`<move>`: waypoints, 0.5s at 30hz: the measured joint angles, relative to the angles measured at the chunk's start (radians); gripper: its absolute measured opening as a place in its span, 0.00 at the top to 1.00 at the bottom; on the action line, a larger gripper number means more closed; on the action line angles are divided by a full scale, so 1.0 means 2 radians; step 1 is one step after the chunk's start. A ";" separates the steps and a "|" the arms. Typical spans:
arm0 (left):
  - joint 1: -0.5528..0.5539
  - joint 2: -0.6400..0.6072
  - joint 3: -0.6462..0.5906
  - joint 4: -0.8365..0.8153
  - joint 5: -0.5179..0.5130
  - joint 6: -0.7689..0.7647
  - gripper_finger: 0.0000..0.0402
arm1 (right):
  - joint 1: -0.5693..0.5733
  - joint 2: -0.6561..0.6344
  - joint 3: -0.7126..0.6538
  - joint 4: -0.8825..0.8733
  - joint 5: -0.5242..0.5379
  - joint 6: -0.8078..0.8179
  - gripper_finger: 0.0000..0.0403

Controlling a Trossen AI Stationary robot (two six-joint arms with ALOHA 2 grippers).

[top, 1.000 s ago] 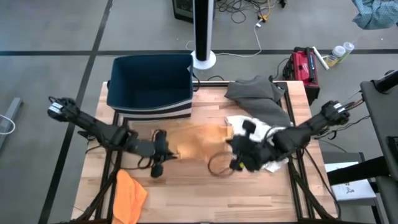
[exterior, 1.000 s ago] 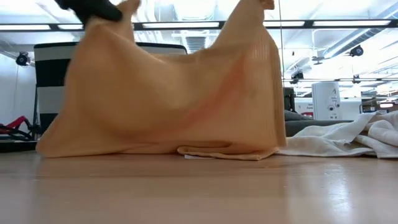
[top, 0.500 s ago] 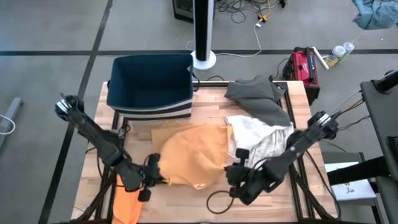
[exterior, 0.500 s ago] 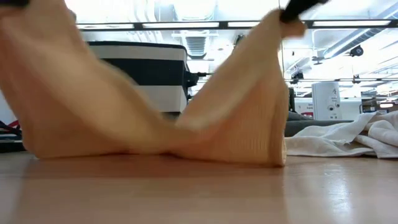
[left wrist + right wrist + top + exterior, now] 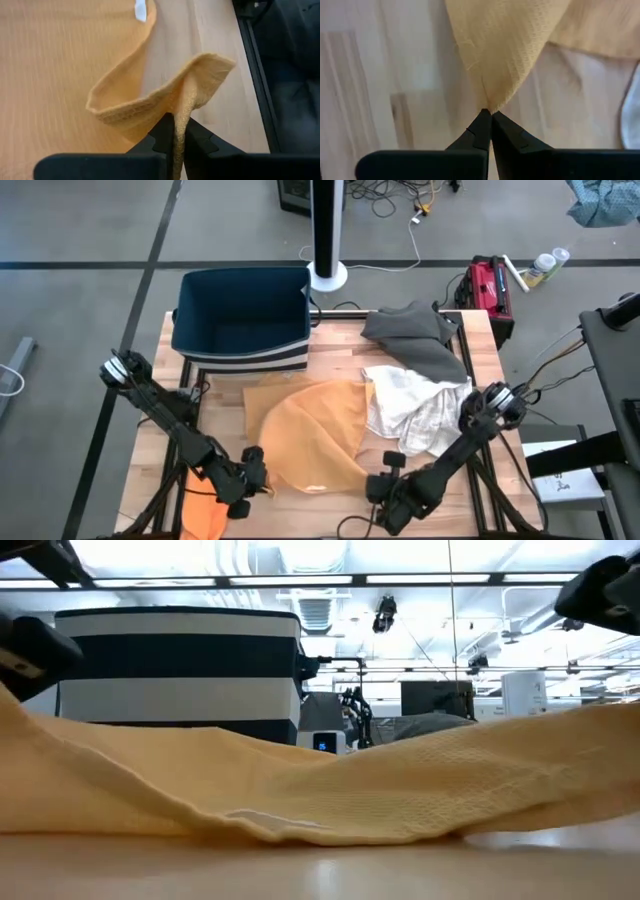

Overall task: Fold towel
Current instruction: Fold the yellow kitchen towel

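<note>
While both arms reach down to the desk's (image 5: 330, 330) near edge, each pincer is clamped on a corner of the towel (image 5: 305, 430): the left pincer (image 5: 175, 131) pinches a bunched corner, the right pincer (image 5: 487, 116) nips a pointed one; a second ago the towel hung tall between raised arms, and now it lies dragged toward the front, spread low and mostly flat over the middle of the desk, sagging between the two grips; judging by that, the spreading step is nearly done and the corners could soon be laid down or carried over for a fold. Beside the left arm an orange cloth (image 5: 200, 515) sits at the front; right of the towel lies a white cloth (image 5: 415, 408), then a grey cloth (image 5: 410, 330); farthest, a bin (image 5: 240, 315).
</note>
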 joint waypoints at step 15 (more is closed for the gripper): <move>-0.034 -0.104 0.041 -0.141 0.000 -0.052 0.70 | -0.001 -0.027 0.000 0.128 0.063 -0.064 0.64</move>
